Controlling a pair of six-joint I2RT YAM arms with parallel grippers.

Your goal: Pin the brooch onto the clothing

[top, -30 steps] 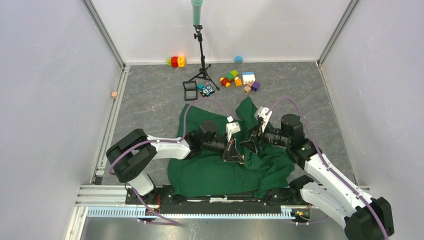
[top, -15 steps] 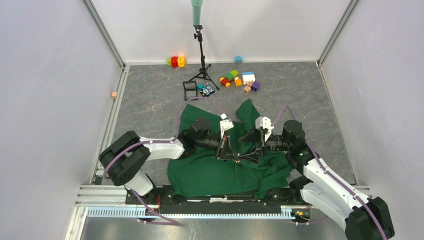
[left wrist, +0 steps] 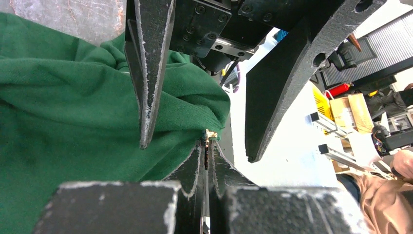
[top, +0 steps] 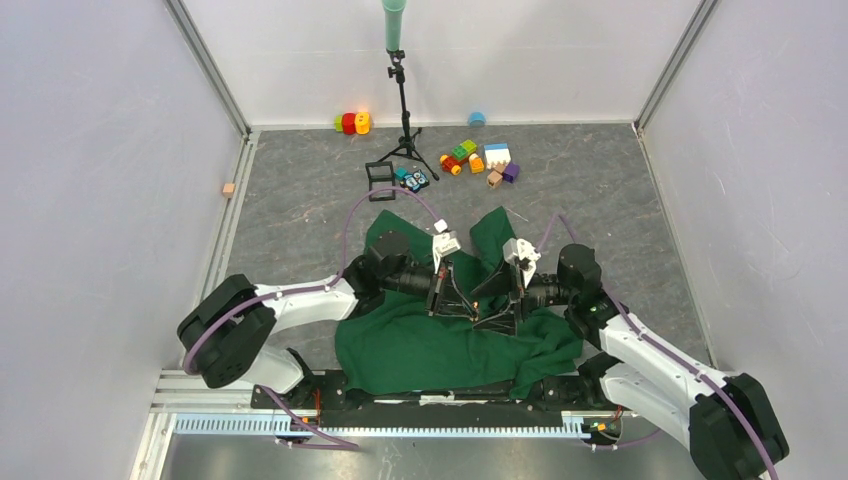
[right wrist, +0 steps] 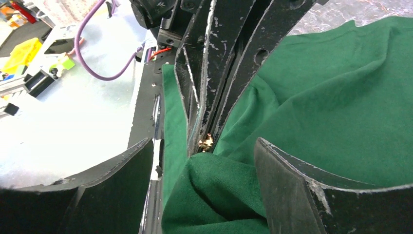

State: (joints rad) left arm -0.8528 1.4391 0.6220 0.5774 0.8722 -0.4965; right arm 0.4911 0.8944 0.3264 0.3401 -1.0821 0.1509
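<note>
The dark green T-shirt lies crumpled on the grey table in front of the arm bases. My left gripper is over its middle. In the left wrist view, my left gripper is shut on the brooch, of which only a tiny pale gold speck shows at the tips, against a raised fold of shirt. My right gripper faces it tip to tip. In the right wrist view, my right gripper is open, its jaws either side of the fold, with the brooch just beyond.
A black tripod with a teal tube stands at the back. Coloured toy blocks lie to its right, red and yellow ones to its left, and a black frame lies near its foot. White walls enclose the table.
The right wrist has shifted a little nearer the arm bases over the shirt. The two grippers have drawn closer and now meet tip to tip at the fold.
</note>
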